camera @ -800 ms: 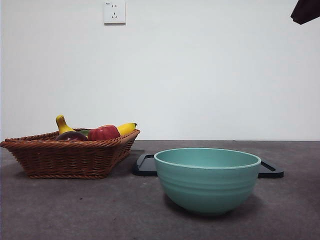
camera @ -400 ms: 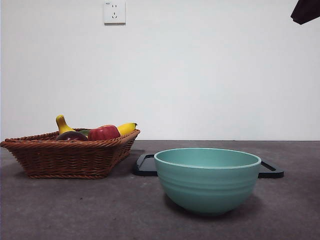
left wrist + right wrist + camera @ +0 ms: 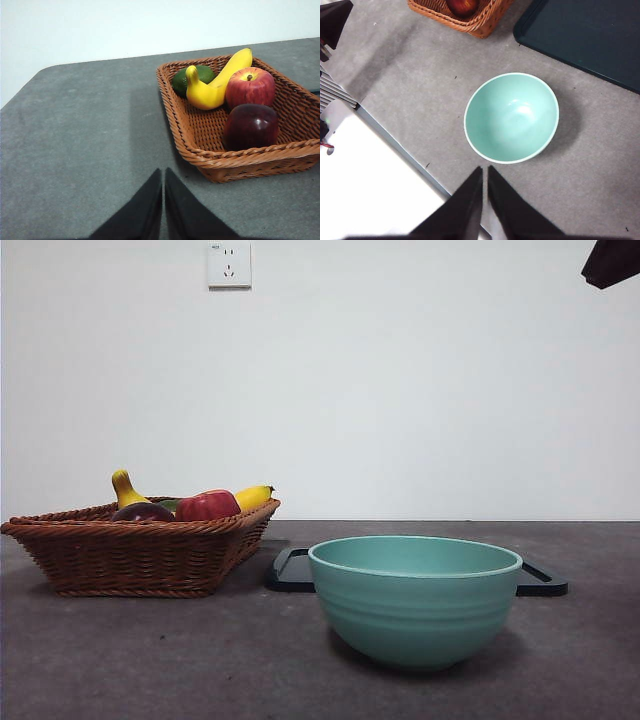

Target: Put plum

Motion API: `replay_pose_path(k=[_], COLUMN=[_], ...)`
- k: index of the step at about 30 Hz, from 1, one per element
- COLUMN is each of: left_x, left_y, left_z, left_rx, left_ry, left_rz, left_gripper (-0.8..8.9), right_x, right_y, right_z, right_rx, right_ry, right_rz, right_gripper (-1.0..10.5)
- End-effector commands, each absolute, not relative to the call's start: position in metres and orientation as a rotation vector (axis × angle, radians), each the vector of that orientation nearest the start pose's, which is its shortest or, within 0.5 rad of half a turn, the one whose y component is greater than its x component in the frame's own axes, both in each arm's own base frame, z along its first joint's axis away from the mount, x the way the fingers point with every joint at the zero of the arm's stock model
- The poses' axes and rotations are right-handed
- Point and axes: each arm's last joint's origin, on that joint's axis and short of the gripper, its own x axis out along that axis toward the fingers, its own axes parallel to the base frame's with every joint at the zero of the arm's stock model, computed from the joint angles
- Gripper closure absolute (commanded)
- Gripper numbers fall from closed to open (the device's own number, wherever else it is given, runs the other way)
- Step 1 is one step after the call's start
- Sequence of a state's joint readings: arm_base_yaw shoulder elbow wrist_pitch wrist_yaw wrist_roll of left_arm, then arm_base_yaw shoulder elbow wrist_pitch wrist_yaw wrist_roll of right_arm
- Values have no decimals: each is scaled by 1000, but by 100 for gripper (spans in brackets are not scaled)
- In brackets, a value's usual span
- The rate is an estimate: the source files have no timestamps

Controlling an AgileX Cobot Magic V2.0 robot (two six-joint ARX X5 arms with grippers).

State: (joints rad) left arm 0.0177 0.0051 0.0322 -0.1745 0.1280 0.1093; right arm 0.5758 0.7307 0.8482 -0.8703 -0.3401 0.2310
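No fruit had been grasped: the plum (image 3: 250, 126) lay in the basket (image 3: 240, 162) beside the apple (image 3: 250, 86), both the left gripper (image 3: 163, 179) and right gripper (image 3: 485, 176) were clenched empty, so opening and reaching were judged next.

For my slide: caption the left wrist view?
Shut left gripper hovers beside wicker basket holding plum, apple, banana, avocado.

no readable text anywhere tbh, the wall socket (image 3: 229, 265) has a tiny mark in its corner but it's too small to read
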Motion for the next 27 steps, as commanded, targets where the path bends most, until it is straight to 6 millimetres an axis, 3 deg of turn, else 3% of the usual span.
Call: replay_pose_path(k=[1,9,18,27], left_x=[96,96,96,96], left_y=[-2,-2,-2,-2], left_z=[150,150,150,150], left_rx=[87,87,87,87], left_ry=[169,169,169,169], left_rz=[-114,-114,-114,-114], left_gripper=[806,806,806,806], right_x=[103,103,102,95], right_y=[80,77,38,8], right_z=[309,311,321,283], right_rx=[102,53,11,-23], right_ry=[843,786,414,157], right_rz=[795,792,547,205], right_gripper=[941,942,942,942])
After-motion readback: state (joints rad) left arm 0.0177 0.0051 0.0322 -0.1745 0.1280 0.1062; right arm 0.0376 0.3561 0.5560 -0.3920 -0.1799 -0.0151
